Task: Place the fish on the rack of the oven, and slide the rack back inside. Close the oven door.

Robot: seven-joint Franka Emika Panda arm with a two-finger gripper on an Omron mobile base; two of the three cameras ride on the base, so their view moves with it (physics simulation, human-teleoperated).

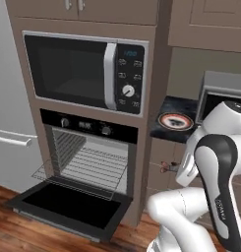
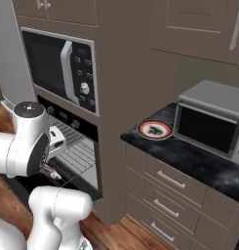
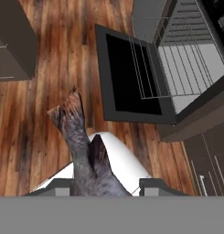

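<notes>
The fish [image 3: 81, 151] is up off the plate and in the hand [image 3: 104, 185], gripped between the two fingertips [image 3: 152, 184] with its tail fanned out ahead, well above the wooden floor [image 3: 45, 91]. In the left base view you can just make out something small and dark-reddish at the arm's end [image 1: 166, 167], in front of the lower cabinets, off to the right of the oven [image 1: 90, 147]. So the carry is on, and the target is right there: the rack [image 1: 92, 170] is pulled partway out over the oven door [image 1: 73, 204], which lies fully dropped, flat and black, low over the floor. From the hand view the rack's [image 3: 177, 64] thin bars sit up and to the right, the door [image 3: 131, 77] between it and the fish. To do this well, I'd say swing the fish across above the door and bring it over the middle of the pulled-out bars, not the front edge, where it could tip off. Come down low before letting go; the fish hangs long from the grip, so lay it flat across several bars, not along a gap. Mind the door below and the oven's upper frame on the way in. The plate [image 1: 176, 120] sits on the dark counter [image 2: 189, 151] beside the toaster oven [image 2: 211, 119], well apart from the action, with a dark mark still showing on it, too small to read.
</notes>
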